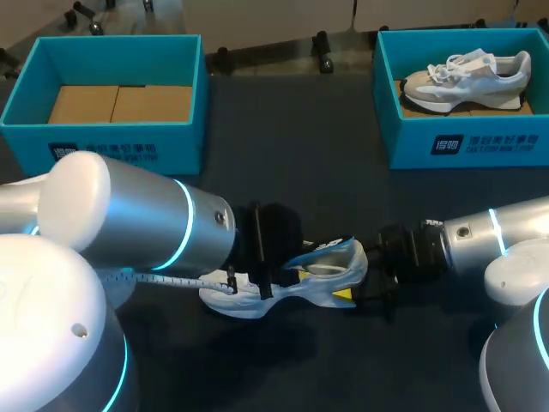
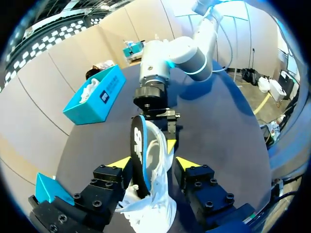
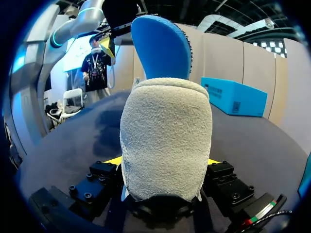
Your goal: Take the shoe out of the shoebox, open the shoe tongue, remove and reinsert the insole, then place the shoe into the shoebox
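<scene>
Grey-and-white shoe (image 1: 296, 279) is upright at the near middle of the dark tabletop (image 1: 326, 163). Its heel is clamped in the right gripper (image 3: 163, 162). The left gripper (image 2: 151, 164) straddles the forefoot; I cannot tell whether it grips.

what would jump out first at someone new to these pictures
A white shoe spans the gap between the two arms at the table's near middle, with the right gripper shut on its heel and the left gripper at its laced front. At the far edge, a second shoe sits in the right teal box, while the left teal box shows cardboard inside.
</scene>
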Available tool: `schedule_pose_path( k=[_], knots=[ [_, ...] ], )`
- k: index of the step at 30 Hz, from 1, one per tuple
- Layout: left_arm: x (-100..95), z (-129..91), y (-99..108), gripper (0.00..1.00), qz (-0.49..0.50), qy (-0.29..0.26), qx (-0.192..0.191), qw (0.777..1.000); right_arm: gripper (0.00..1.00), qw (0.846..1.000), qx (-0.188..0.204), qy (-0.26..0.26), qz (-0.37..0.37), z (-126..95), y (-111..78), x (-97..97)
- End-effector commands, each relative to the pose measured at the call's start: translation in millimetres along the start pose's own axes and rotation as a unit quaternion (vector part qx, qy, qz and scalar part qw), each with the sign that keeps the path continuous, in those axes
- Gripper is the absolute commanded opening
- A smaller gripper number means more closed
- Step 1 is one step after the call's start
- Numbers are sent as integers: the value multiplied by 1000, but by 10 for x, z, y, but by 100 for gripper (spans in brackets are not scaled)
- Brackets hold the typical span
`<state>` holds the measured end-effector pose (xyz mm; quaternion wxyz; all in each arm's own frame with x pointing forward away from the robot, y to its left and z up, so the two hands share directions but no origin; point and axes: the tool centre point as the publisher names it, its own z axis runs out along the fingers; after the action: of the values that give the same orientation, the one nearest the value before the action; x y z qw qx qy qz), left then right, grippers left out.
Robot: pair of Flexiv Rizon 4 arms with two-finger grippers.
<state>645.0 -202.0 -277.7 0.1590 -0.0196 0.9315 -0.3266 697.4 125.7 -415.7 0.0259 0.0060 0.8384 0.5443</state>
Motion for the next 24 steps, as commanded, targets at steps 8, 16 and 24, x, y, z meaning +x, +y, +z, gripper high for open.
schedule_pose_path(
  k=[8, 16, 24],
  knots=[
    [15, 177, -35, 62, -19, -31, 5, 999, 0, 1000, 2, -1, 0, 38, -32, 32],
    [22, 209, -52, 76, -23, -59, 13, 998, 0, 1000, 2, -1, 0, 38, -32, 32],
    [-15, 257, -68, 75, -32, -80, 18, 996, 0, 1000, 2, -1, 0, 38, -32, 32]
  ],
)
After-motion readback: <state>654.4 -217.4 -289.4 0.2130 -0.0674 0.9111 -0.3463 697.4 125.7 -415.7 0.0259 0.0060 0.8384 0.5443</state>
